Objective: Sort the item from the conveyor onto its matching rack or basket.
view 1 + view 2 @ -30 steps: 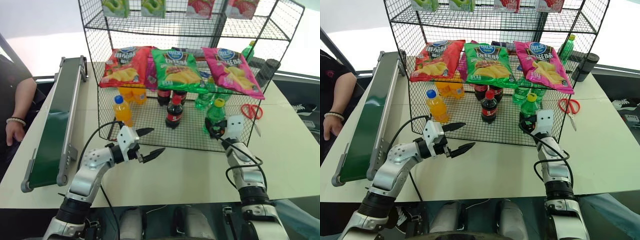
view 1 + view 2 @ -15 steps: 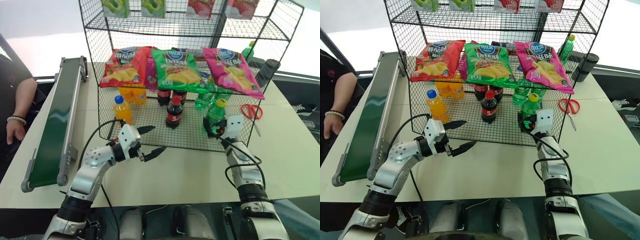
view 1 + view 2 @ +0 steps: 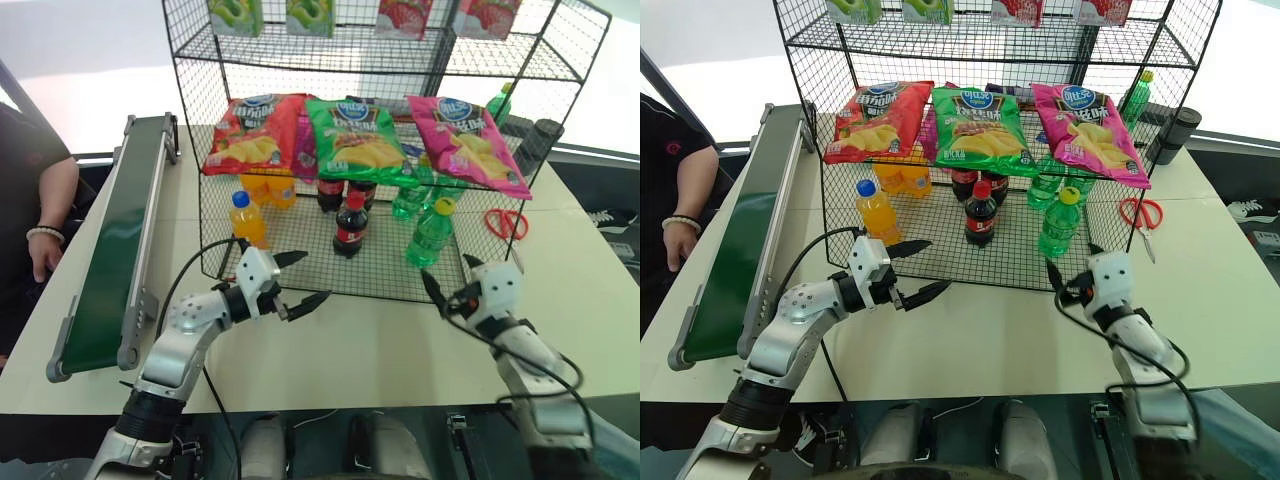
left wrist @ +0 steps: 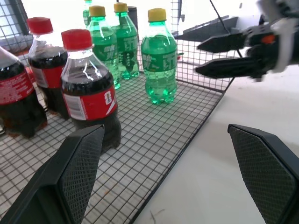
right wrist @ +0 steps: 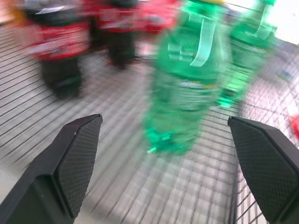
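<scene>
Both arms are finished in silver-grey metal with black joint sections. A white housing is fitted at each wrist. The left gripper [image 3: 302, 280] and the right gripper [image 3: 448, 279] are each formed of two black, tapered fingers. Cross-hatched texture is seen on the finger pads [image 4: 79, 168] in the left wrist view. Black cables are looped along each forearm.

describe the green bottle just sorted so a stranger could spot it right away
Find the big black wire rack on the table, then its lowest shelf. The item stands upright near the front right edge, alone in front of the other green bottles, before the open right gripper.
</scene>
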Motion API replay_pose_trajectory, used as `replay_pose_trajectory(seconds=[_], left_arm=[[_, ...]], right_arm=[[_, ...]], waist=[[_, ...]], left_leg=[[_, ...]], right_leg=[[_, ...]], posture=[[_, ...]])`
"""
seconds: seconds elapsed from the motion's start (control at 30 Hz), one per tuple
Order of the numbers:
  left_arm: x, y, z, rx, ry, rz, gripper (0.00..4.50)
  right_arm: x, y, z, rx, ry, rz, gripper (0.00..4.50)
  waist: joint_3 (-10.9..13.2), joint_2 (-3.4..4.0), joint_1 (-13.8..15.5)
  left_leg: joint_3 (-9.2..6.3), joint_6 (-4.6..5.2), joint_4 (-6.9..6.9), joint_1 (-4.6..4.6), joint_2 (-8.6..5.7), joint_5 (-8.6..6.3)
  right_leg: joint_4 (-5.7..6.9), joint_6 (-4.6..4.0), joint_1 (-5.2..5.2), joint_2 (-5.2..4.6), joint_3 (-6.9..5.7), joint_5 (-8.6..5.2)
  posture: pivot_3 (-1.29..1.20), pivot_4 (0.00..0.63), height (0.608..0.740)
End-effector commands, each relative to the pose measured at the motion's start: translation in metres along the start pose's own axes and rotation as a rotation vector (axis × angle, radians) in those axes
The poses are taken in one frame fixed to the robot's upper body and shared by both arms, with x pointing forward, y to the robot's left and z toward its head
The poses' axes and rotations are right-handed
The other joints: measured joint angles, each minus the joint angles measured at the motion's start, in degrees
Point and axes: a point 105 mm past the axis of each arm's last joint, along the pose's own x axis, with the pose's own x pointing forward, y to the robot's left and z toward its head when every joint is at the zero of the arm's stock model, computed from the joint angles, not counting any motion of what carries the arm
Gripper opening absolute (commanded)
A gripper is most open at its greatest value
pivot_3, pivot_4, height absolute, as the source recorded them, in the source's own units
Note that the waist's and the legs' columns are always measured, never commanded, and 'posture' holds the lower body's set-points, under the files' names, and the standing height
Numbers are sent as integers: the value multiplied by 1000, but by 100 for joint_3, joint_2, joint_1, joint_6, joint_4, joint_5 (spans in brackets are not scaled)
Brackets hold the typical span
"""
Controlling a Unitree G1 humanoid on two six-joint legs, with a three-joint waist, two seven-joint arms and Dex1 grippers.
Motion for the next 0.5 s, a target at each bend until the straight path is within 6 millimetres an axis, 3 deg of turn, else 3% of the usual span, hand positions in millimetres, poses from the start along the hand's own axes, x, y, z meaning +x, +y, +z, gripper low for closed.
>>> replay_pose_trajectory(seconds=[0.03,0.3,0.5], left_arm=[[-20,15,-3,0,37,70,4500],[-58,28,-19,-2,126,166,4500],[-69,25,-23,1,145,177,4500]], right_arm=[[-19,2,29,-37,-61,79,4479],[-45,-12,34,-43,-3,96,4479],[-47,-19,28,-29,18,91,4479]], waist=[[-1,1,-21],[-6,-7,11],[-7,-6,7]], left_leg=[[0,0,0,1,1,0],[-3,-1,3,0,6,0],[-1,0,3,-4,4,-1]], right_leg=[[-1,0,-1,2,0,0],[-8,5,-1,5,1,-7],[-16,-5,-2,2,1,0]], posture=[[0,150,735],[0,150,735],[0,150,735]])
